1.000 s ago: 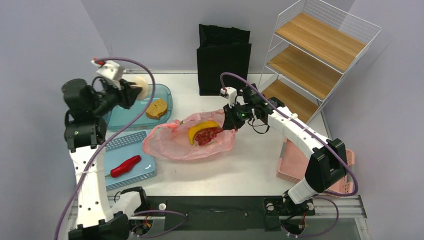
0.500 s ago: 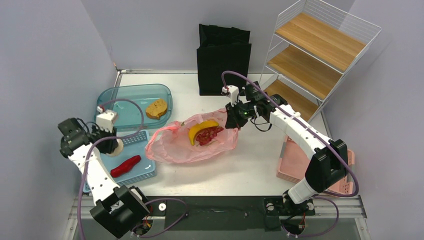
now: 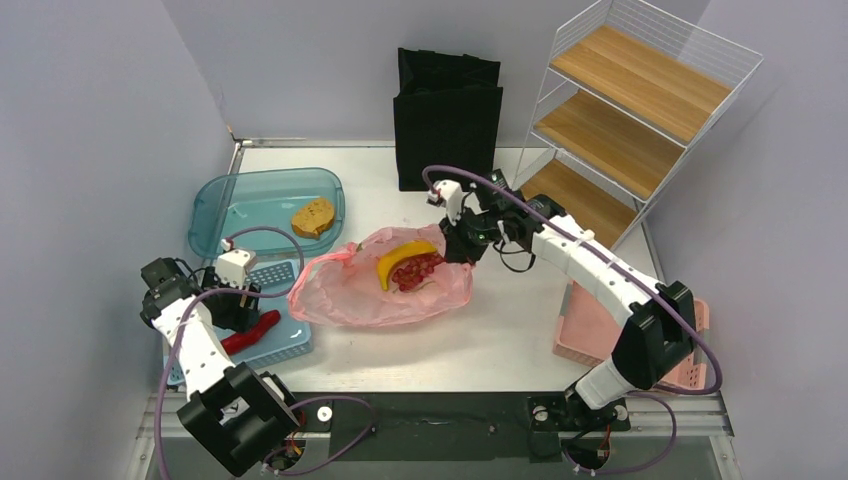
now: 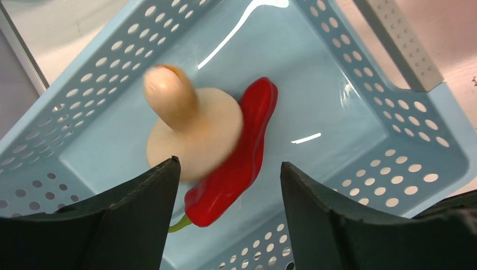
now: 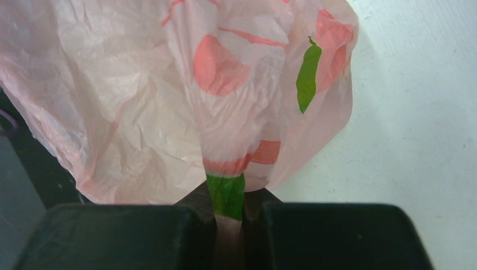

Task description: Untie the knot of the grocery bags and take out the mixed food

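One pink grocery bag [image 3: 350, 290] lies mid-table with its mouth open; no knot shows. A yellow banana [image 3: 403, 258] and a red fruit cluster [image 3: 420, 271] rest inside it. My right gripper [image 3: 458, 246] is shut on the bag's far right edge, and the pink plastic [image 5: 140, 112] runs down between the jaws of the right gripper [image 5: 229, 211]. My left gripper [image 3: 242, 306] hangs open over a blue perforated basket [image 3: 290, 345]. Below the left gripper [image 4: 229, 166], a beige mushroom [image 4: 194, 132], blurred, sits free against a red chilli pepper [image 4: 247, 140] in the basket [image 4: 360, 129].
A teal tray [image 3: 240, 200] with a slice of bread [image 3: 313, 216] sits at the back left. A black tote [image 3: 447, 118] stands at the back centre, a wire shelf [image 3: 640, 100] at the back right, and a pink basket [image 3: 590, 325] under the right arm.
My left arm swung down from above the teal tray to the blue basket with the mushroom. Its jaws opened and let the mushroom go. The right gripper stayed about in place, still holding the bag.
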